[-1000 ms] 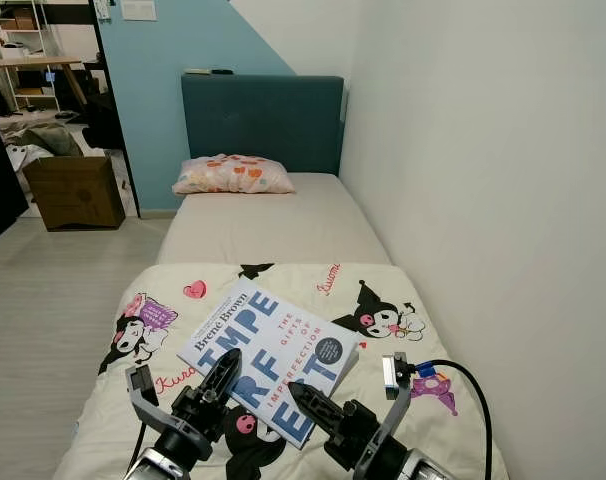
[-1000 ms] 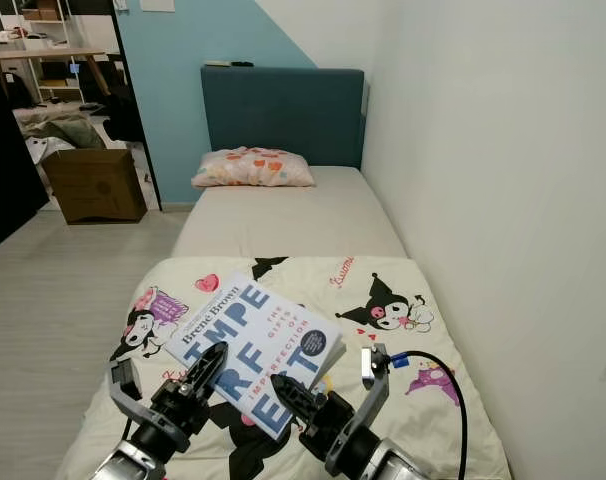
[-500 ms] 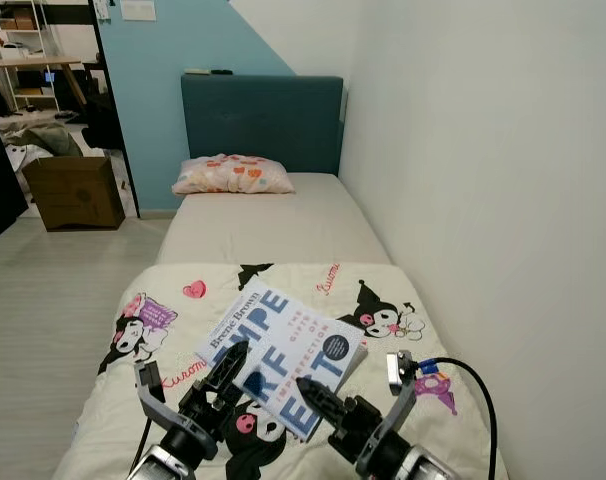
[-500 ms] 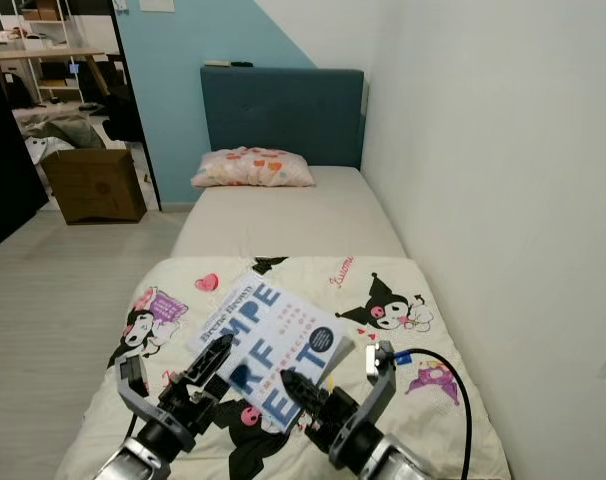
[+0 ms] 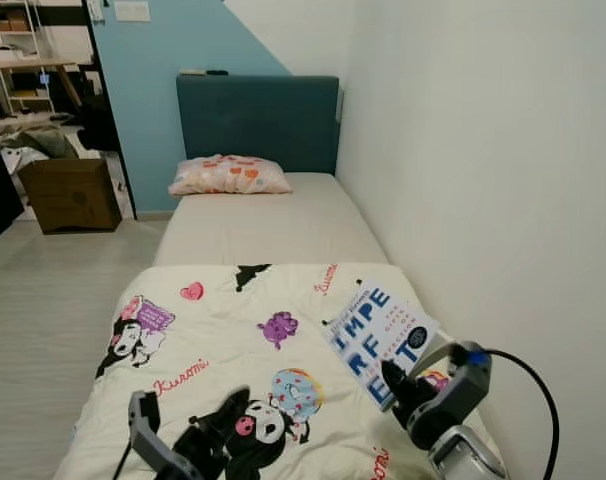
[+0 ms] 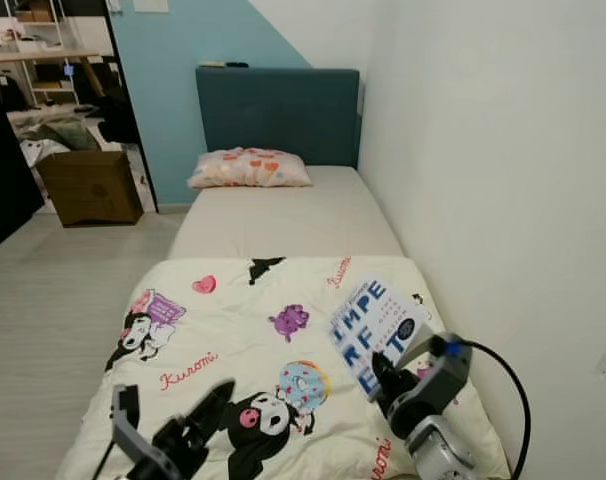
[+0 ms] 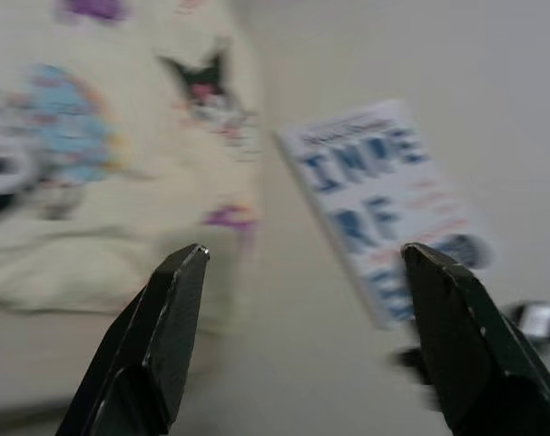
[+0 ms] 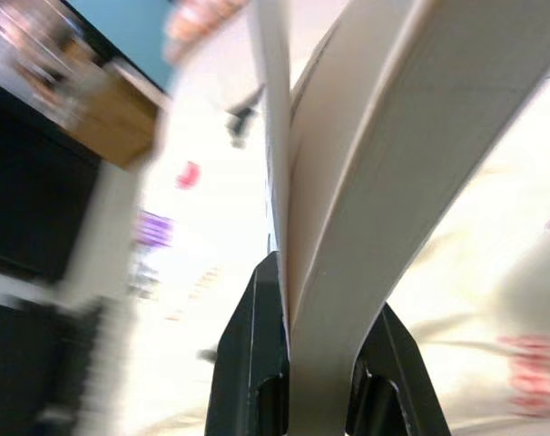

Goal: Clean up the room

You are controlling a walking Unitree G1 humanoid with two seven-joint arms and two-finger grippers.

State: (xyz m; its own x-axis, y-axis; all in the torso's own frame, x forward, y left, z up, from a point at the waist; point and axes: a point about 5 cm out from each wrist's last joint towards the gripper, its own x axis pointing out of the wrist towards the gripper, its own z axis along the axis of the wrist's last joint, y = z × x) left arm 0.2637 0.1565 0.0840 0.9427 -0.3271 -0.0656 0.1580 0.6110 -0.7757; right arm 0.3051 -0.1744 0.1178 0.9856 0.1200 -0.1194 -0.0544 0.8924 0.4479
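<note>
A white book (image 5: 376, 333) with big blue letters stands tilted above the right side of the cartoon-print blanket (image 5: 213, 340), close to the wall. My right gripper (image 5: 401, 393) is shut on its lower edge. In the right wrist view its two black fingers (image 8: 264, 350) clamp the book's (image 8: 384, 136) cover and pages. My left gripper (image 5: 201, 440) is low at the near end of the bed, open and holding nothing. Through the left wrist view, its spread fingers (image 7: 166, 318) frame the blurred book (image 7: 384, 200).
The bed (image 5: 273, 225) runs away from me to a teal headboard (image 5: 258, 120), with a patterned pillow (image 5: 230, 176) in front of it. The white wall (image 5: 483, 180) borders the bed on the right. A cardboard box (image 5: 71, 193) stands on the wooden floor (image 5: 53, 290) at left.
The right gripper has lifted the book off the blanket and carried it right, toward the wall. The left gripper has dropped back from the book and opened wide.
</note>
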